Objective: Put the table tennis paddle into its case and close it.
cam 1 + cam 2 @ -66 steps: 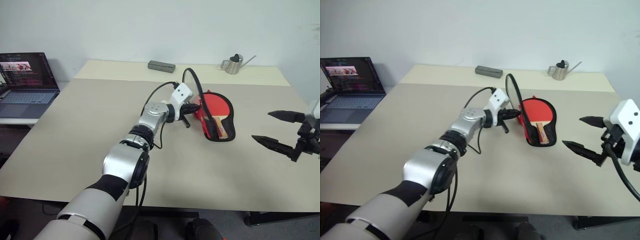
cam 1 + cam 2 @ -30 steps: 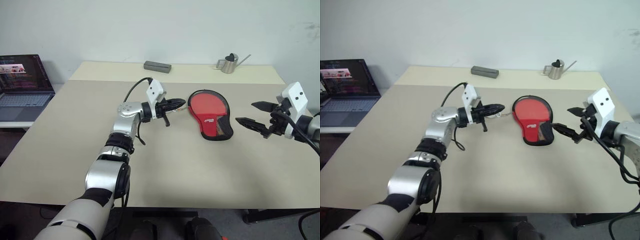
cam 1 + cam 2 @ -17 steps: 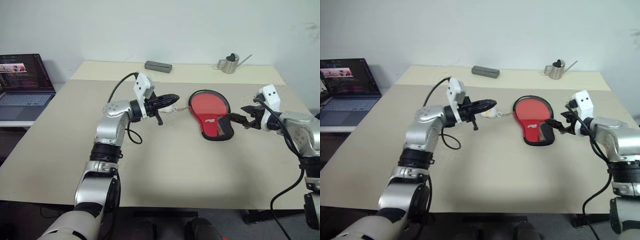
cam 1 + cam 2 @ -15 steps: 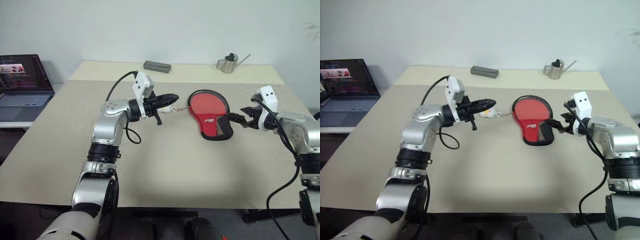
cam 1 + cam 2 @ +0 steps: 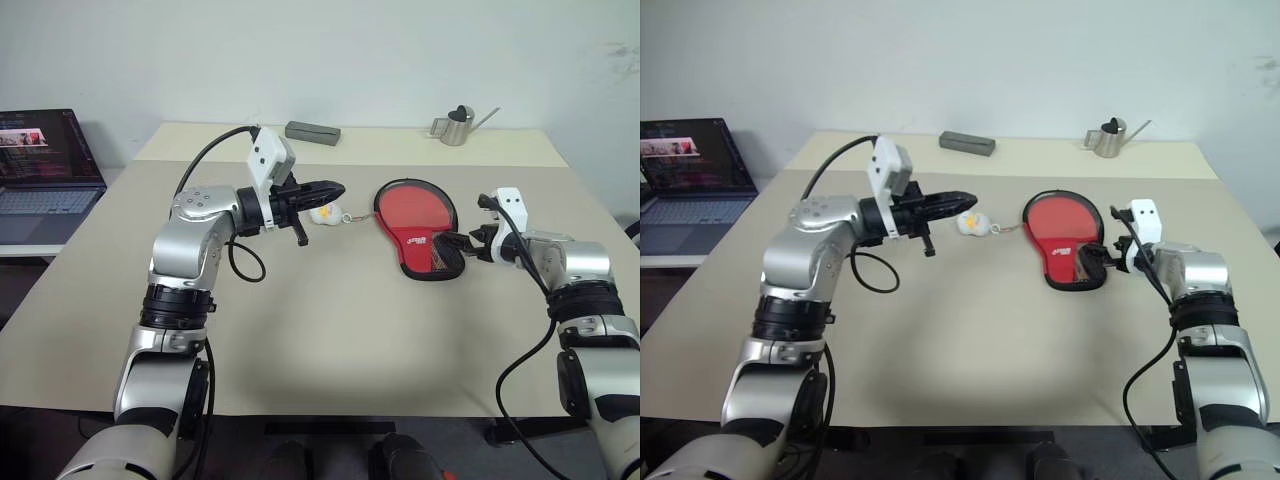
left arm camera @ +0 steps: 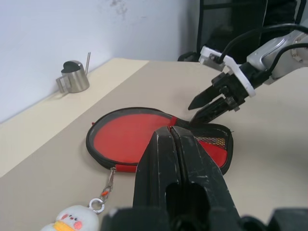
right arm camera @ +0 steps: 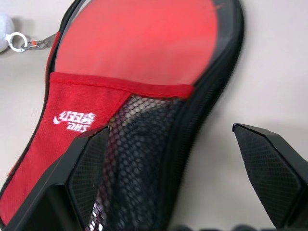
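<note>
two grippers flank the case (image 5: 419, 230), our landmark on the desk (image 5: 330, 330). far to its left we see a laptop (image 5: 45, 165) off the desk's edge. nearer on that side our left gripper (image 5: 333, 189) hangs above the desk, fingers pressed together and holding nothing, with the white-yellow charm (image 5: 322, 214) just beside its tip, linked to the case by a short chain. we see the case lying flat, red face up, mesh pocket toward its right end; the table tennis paddle we can make out through its clear window. at that right end our right gripper (image 7: 178, 178) stands spread wide, one finger (image 7: 89, 168) over the mesh. behind the case sit a grey bar (image 5: 312, 131) and a small metal can (image 5: 456, 126).
</note>
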Motion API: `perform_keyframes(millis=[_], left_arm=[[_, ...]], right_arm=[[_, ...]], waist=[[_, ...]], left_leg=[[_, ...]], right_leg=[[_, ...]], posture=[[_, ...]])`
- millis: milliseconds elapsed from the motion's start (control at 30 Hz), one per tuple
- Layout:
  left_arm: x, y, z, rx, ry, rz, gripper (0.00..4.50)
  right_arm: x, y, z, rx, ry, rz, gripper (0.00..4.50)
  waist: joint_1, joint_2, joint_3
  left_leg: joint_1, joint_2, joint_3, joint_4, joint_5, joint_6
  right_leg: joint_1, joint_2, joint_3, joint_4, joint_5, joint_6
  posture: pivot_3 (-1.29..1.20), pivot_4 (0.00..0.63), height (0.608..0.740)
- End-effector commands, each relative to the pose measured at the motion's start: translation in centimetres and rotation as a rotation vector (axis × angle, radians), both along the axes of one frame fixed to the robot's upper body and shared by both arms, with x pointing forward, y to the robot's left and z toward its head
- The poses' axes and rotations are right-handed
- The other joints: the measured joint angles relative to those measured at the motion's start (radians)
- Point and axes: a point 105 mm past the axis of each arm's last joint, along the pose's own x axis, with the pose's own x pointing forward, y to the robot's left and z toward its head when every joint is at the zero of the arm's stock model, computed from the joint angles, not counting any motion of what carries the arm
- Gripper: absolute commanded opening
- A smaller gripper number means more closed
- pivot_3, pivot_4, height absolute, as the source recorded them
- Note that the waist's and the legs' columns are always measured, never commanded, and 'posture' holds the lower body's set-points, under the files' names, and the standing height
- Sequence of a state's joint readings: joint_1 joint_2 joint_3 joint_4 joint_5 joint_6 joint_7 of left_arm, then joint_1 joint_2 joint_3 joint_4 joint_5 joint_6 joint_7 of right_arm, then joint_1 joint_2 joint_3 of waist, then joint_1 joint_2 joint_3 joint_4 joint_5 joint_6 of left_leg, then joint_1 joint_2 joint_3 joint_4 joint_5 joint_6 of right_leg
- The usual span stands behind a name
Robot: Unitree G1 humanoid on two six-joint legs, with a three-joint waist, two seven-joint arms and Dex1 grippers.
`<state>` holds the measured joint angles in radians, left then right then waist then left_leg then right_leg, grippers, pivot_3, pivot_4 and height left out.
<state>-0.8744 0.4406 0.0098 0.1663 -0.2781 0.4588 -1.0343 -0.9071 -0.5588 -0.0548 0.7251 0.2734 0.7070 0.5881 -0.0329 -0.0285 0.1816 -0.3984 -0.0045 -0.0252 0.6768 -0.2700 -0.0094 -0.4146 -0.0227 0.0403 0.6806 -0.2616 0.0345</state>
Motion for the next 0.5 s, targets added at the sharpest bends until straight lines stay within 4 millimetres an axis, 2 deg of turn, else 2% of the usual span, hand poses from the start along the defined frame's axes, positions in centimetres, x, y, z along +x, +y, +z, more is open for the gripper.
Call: perform_keyframes(millis=[33,333,500], left_arm=[[-0.6,0.1,1.1,-0.016,-0.031,-0.011,0.04],[-0.8,-0.1,0.7,-0.017,-0.012,-0.031,0.04],[-0.7,-0.2,0.8,-0.015,-0.013,-0.035,0.04]], right_arm=[[0.7,-0.2,1.1,-0.032,-0.048,-0.007,4.5],[1.0,-0.5,-0.5,-0.035,-0.006,-0.024,4.5],[1.2,1.2,-0.7,0.008,0.007,0.012,4.5]], waist=[[0.0,0.0,0.0],[-0.002,0.0,0.0],[-0.005,0.0,0.0]], left_leg=[[0.0,0.0,0.0,0.0,0.0,0.0],[0.0,0.0,0.0,0.0,0.0,0.0],[0.0,0.0,0.0,0.0,0.0,0.0]], right_leg=[[0.0,0.0,0.0,0.0,0.0,0.0],[0.0,0.0,0.0,0.0,0.0,0.0],[0.0,0.0,0.0,0.0,0.0,0.0]], posture=[[0.0,0.15,0.74],[0.0,0.15,0.74],[0.0,0.15,0.74]])
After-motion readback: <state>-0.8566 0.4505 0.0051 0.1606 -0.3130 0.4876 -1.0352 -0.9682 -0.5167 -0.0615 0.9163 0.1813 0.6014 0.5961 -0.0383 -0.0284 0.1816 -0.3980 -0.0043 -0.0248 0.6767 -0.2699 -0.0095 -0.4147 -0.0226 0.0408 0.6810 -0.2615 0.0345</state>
